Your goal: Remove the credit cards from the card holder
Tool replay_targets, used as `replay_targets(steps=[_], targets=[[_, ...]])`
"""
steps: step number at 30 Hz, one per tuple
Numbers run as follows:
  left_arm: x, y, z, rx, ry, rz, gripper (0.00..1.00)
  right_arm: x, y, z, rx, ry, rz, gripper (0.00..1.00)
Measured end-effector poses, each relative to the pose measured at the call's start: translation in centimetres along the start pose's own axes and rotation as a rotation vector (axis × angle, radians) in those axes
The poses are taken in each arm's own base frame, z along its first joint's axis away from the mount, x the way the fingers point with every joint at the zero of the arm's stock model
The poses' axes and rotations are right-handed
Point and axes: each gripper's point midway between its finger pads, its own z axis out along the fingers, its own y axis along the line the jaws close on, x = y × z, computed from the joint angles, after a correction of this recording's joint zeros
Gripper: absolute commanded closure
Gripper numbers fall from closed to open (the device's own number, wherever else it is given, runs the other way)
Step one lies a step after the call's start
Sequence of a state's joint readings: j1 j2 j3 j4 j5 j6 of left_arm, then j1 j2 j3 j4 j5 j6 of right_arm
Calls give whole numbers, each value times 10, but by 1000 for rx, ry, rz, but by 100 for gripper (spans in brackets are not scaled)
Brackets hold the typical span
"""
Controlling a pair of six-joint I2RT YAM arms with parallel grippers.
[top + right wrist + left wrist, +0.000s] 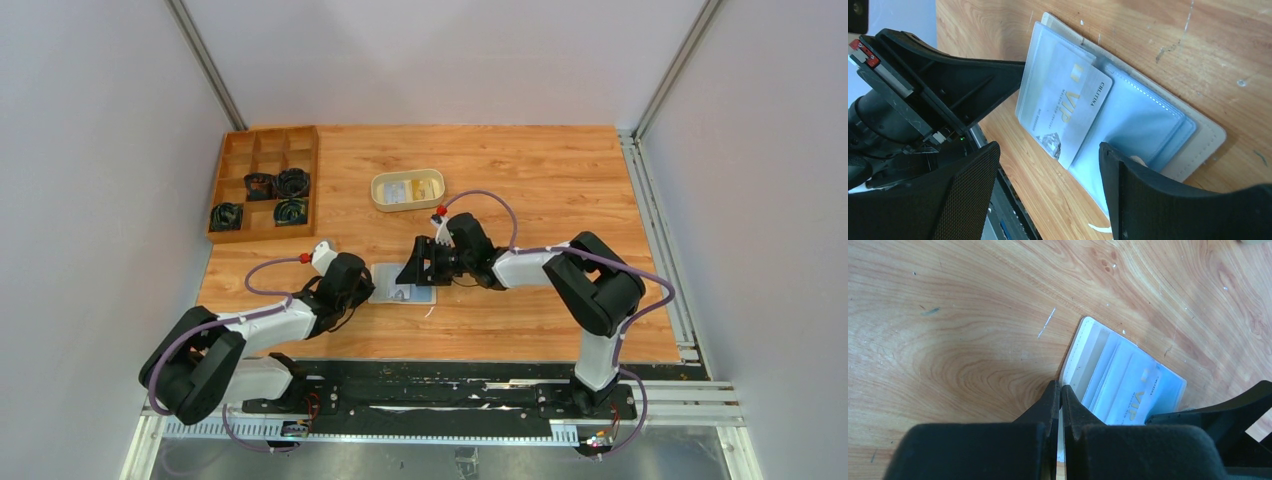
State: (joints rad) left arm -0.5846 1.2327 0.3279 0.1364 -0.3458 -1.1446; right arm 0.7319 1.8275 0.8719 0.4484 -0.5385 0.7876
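Right jaws stood wide open over the card holder (pixel 1148 115), which lay unfolded on the table (pixel 560 180); left jaws were closed against its edge. One credit card (pixel 1068 105) poked halfway from a pocket. Others seemingly lay in the tray (pixel 378 190), so the job looked partly done.

Pale lilac-grey walls (pixel 440 50) close in a wood-grain table (pixel 560 180) on three sides; slim aluminium posts (pixel 205 65) rise at the two far corners; a metal rail (pixel 655 230) runs along the table's right edge; soft, even light leaves only faint shadows, and small scuffs mark the boards.
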Motion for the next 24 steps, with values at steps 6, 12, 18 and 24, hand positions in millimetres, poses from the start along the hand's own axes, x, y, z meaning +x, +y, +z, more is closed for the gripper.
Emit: replay_targets(steps=[6,12,18,24], targets=[[0,0,1,0,-3,-1,100,-3,4,8,-32,2,40,24],[0,-1,1,1,-5,-1,100,-3,8,12,-58,6,88,24],[-1,-1,2,1,-5,-2,100,-3,13,17,-94,10,147,24],[-1,-1,2,4,-7,-2,100,-7,22,22,-157,-2,172,27]])
